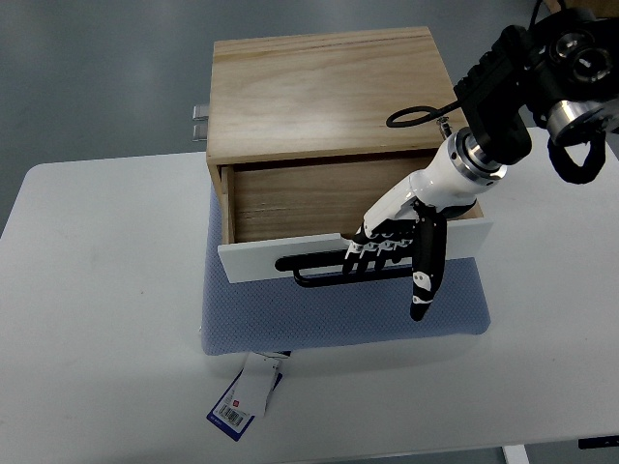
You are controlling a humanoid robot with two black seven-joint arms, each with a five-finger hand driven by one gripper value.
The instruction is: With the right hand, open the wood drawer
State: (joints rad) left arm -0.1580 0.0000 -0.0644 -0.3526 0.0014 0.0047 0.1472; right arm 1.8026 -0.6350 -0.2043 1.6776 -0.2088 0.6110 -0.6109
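Note:
A light wooden box (324,92) sits on a blue mat on the white table. Its drawer (319,193) is pulled out toward me, showing an empty wooden inside. The drawer has a white front panel (253,259) with a black bar handle (319,271). My right hand (387,253) reaches in from the upper right. Its four fingers (372,253) are curled over the front panel's top edge and hooked around the handle. The thumb (423,285) points down in front of the panel. The left arm does not show.
The blue padded mat (338,319) lies under the box, with a paper tag (242,398) hanging off its front edge. A metal bracket (200,121) sticks out by the box's back left. The white table (97,309) spreads to the left and front.

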